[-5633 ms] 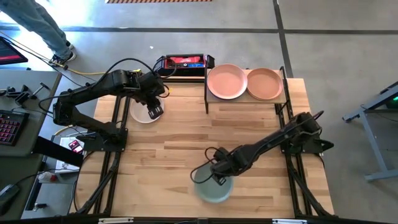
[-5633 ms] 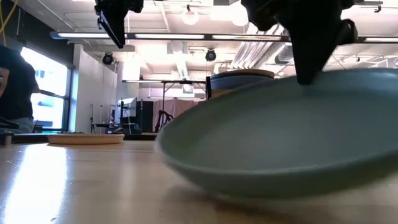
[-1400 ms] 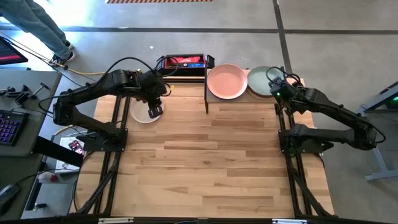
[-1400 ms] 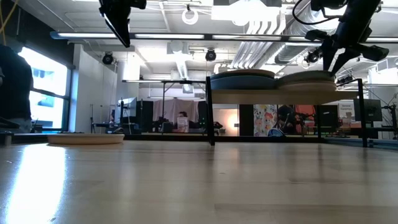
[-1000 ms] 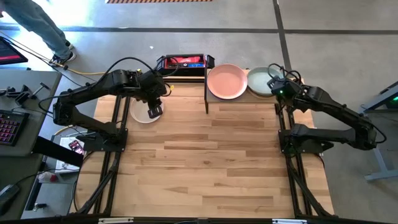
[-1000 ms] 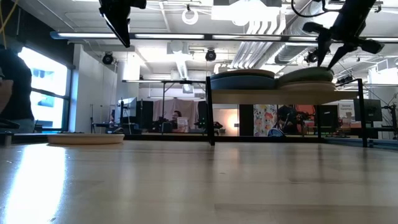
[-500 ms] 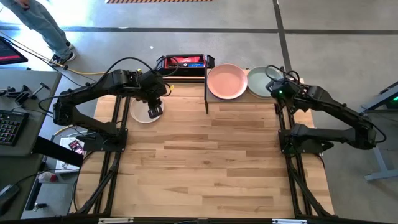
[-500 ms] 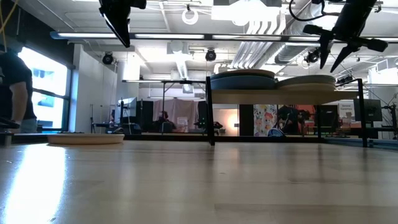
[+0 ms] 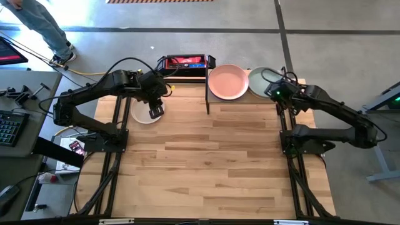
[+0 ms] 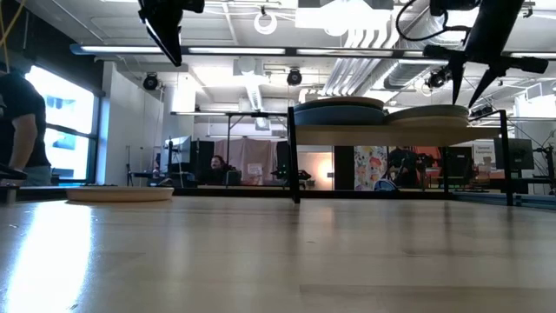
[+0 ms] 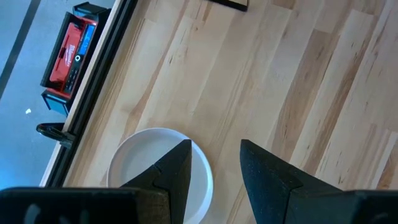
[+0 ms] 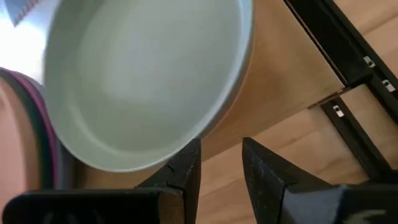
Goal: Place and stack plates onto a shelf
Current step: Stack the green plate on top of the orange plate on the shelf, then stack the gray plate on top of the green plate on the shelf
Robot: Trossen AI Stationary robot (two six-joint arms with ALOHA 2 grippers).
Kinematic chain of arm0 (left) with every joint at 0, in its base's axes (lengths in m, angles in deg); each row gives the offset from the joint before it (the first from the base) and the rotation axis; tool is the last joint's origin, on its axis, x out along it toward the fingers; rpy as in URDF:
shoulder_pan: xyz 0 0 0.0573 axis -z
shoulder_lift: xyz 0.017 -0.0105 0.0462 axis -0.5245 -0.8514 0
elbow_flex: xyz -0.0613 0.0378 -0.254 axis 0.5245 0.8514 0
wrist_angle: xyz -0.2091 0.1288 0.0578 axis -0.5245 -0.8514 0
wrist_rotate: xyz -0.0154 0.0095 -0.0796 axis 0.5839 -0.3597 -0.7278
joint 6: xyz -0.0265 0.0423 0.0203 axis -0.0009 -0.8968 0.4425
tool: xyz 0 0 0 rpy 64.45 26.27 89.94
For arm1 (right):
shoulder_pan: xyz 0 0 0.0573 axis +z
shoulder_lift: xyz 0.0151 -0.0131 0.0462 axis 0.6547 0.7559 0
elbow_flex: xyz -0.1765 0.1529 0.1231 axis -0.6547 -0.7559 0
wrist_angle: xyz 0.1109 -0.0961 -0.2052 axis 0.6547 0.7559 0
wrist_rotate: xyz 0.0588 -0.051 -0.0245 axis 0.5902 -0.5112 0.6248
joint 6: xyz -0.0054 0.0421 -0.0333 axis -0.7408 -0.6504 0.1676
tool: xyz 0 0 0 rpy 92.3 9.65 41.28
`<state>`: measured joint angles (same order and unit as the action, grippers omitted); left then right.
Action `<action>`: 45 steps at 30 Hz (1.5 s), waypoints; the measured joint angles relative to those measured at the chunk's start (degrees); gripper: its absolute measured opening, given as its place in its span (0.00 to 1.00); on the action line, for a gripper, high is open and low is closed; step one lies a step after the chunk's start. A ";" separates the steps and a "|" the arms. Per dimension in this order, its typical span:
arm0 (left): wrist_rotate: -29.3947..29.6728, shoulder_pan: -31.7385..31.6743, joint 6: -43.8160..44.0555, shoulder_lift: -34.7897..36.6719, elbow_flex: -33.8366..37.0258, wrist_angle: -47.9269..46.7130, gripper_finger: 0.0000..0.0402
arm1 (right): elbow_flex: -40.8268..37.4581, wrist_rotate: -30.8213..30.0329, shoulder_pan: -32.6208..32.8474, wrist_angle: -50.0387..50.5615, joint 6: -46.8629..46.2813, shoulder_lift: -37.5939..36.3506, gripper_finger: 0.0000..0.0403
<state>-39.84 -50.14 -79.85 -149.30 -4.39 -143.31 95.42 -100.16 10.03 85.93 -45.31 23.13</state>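
Hovering above the right end of the shelf [image 9: 250,99], the right gripper [image 9: 273,92] has its fingers parted and holds nothing; the fingertips stand just above the near rim of the sage green plate [image 9: 260,82]. That plate lies on top of the right-hand stack on the shelf, and in the right wrist view its rim [image 12: 205,127] passes just beyond the parted fingers [image 12: 186,168]. The pale pink plate [image 9: 227,81] tops the left-hand stack, edge to edge with the sage green one. In the low view both stacks rest level on the shelf [image 10: 382,130].

The left gripper [image 9: 155,112] waits above the cream plate [image 9: 143,112], which lies flat on the table [image 9: 206,162] left of the shelf; its fingers are spread apart and hold nothing.
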 joint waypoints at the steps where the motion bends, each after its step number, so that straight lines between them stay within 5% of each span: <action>1: 0.00 0.00 0.00 0.00 0.00 0.00 0.32 | -0.02 0.08 0.00 0.16 0.00 0.52 0.24; 13: 0.00 0.00 -0.06 0.00 0.00 0.02 0.32 | -0.02 -0.46 0.00 0.02 0.37 2.26 0.24; 20: 0.04 0.00 -1.34 0.06 0.55 -0.66 0.32 | -0.02 8.21 1.50 -3.98 5.59 1.08 0.24; 28: 0.04 -1.17 0.90 0.02 11.88 0.13 0.32 | -0.02 20.71 8.85 -17.41 13.39 1.20 0.24; 45: 0.04 -2.88 13.17 0.02 34.23 15.75 0.32 | -0.02 19.14 26.24 -27.94 11.85 5.98 0.24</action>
<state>-39.80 -53.02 -66.68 -149.28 29.84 -127.57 95.39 -81.02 36.26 57.99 -33.47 29.11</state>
